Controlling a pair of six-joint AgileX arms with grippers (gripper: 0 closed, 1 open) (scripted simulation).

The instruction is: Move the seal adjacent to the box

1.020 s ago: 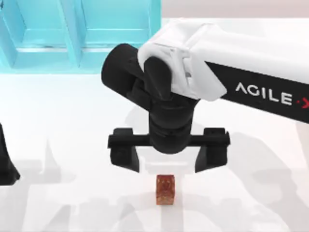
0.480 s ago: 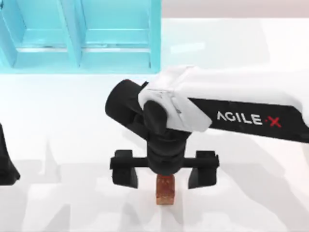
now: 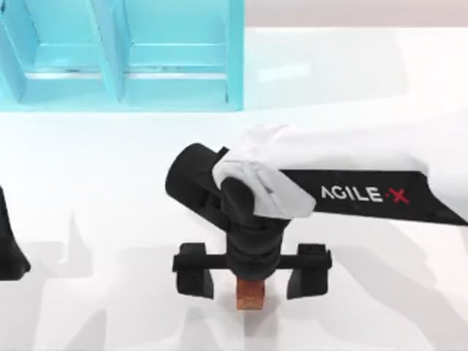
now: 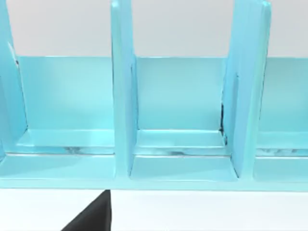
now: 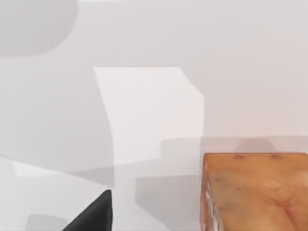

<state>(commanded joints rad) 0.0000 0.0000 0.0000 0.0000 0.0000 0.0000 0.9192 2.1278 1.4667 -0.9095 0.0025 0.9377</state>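
1. Overhead, the right tool (image 3: pixel 252 274) hangs spread wide directly over the seal (image 3: pixel 250 295), one finger to each side and neither touching it. The seal stands upright on the white worktop (image 3: pixel 110 183), well apart from the blue box (image 3: pixel 121 55) at the back left. The left arm (image 3: pixel 9 245) sits at the left edge.
2. Left wrist: the box's (image 4: pixel 168 120) open compartments.
3. Right wrist: the seal (image 5: pixel 255 192) close below on the worktop (image 5: pixel 144 72).
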